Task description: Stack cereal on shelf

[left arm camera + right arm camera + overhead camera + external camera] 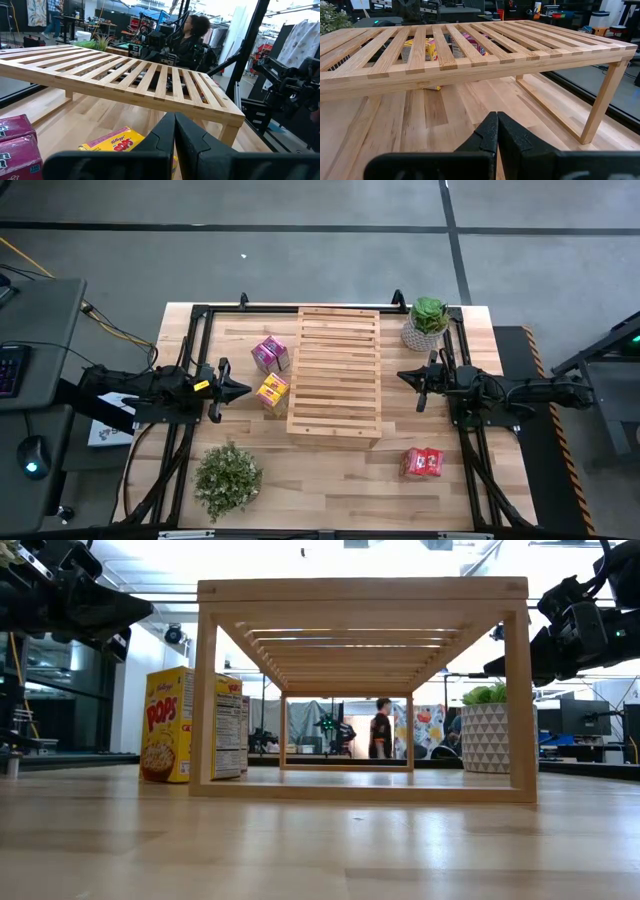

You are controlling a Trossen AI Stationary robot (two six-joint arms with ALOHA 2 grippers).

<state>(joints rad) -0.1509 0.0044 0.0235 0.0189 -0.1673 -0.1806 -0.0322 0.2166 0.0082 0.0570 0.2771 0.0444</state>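
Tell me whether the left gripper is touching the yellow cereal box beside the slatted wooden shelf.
Apart. The high view shows bare table between the left gripper and the yellow cereal box, which stands by the slatted wooden shelf.

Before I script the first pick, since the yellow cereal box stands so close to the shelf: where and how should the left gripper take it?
Probably by its upper part, coming from above. The yellow cereal box stands upright, its top free, with the shelf tight on one side, so a sideways approach looks cramped. The left gripper, now shut, would close across the box's narrow thickness.

Two cereal boxes (271, 372) stand just left of the shelf (335, 372); a third (423, 462) lies at its right.
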